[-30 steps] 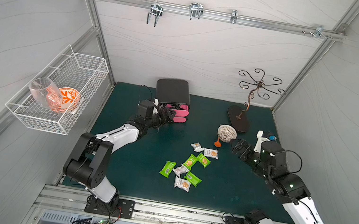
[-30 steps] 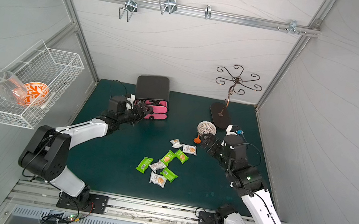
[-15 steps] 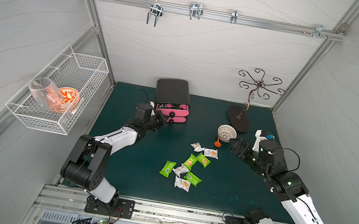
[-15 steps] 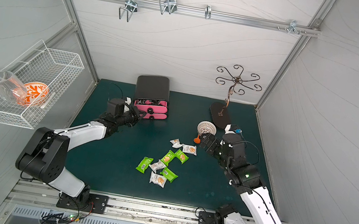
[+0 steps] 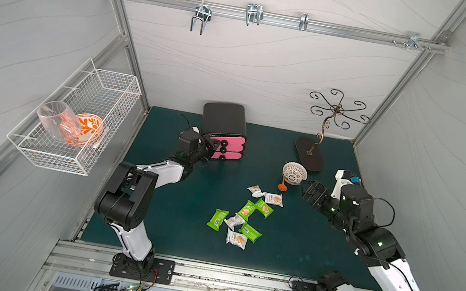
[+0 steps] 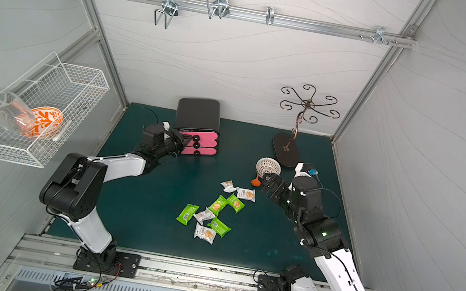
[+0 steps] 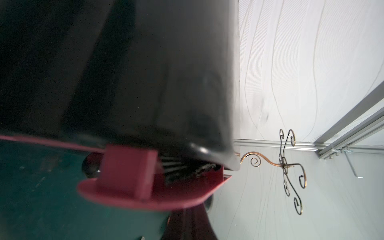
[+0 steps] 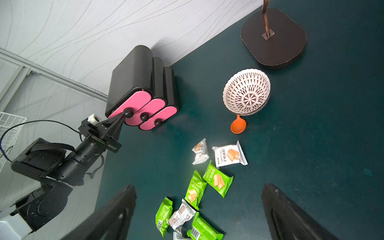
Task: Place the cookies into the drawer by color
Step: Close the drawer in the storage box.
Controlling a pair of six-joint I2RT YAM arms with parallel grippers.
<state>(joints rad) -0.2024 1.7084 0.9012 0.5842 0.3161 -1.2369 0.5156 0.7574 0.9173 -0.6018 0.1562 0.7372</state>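
Soft even light is filling both top views, with straight lines bowing at the edges. The drawer (image 7: 145,72) is blurring badly in the left wrist view.

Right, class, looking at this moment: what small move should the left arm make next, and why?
Probably push forward to finish closing the top drawer. The left hand looks shut on its knob, and the drawer stood further open a moment ago.

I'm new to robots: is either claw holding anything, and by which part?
The left gripper pinches the black knob of the top pink drawer; the right gripper is open, empty.
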